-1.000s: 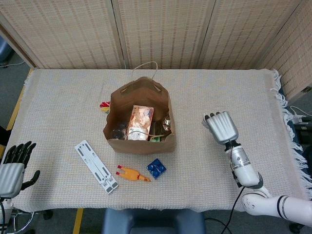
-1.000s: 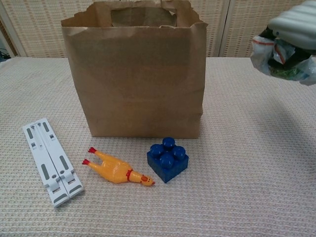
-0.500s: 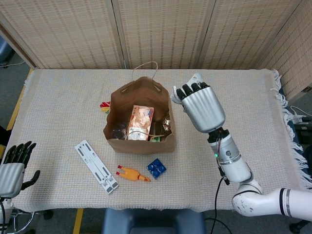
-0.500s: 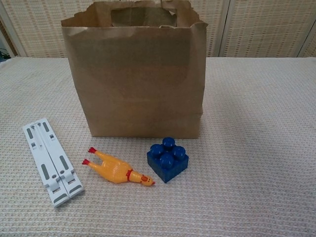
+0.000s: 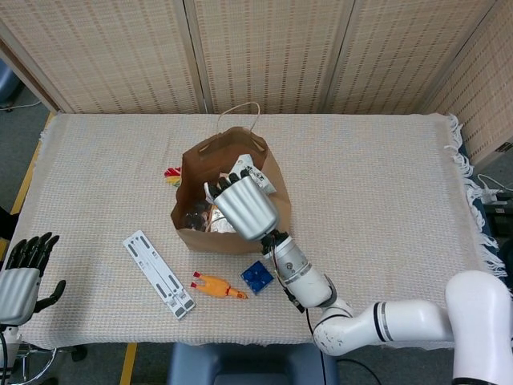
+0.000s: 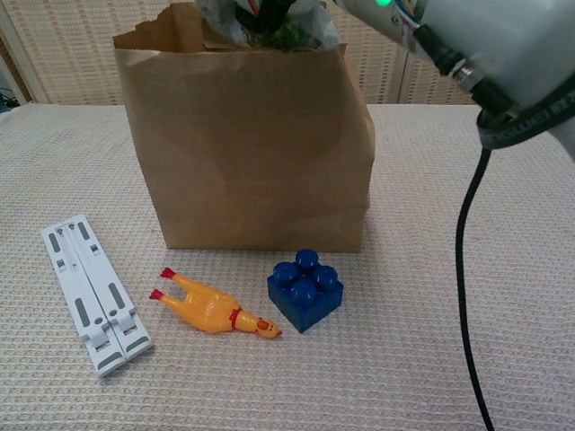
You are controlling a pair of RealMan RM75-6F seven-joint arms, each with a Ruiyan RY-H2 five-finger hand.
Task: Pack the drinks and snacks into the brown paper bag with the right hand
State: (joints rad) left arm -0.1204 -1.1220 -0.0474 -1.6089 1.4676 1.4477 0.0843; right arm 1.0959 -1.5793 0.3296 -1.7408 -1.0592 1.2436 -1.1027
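The brown paper bag [image 5: 204, 238] stands open in the middle of the table, and the chest view shows its front wall [image 6: 252, 153]. My right hand [image 5: 243, 208] hovers over the bag's mouth, back upward, gripping a crinkly clear snack packet [image 5: 255, 174] with green and white print. That packet [image 6: 301, 22] sticks up just above the bag's rim. The hand hides most of what lies inside; a dark item [image 5: 195, 216] shows at the bag's left. My left hand [image 5: 22, 277] hangs open above the table's front left corner, holding nothing.
In front of the bag lie a white folding stand [image 5: 158, 273], a yellow rubber chicken [image 5: 218, 286] and a blue building block [image 5: 256, 277]. A small colourful object [image 5: 171, 174] peeks out behind the bag's left side. My right forearm [image 6: 490, 54] and its cable cross the upper right.
My right hand has swung left with the snack packet, from the table's right side to above the bag's opening. The left hand has not moved.
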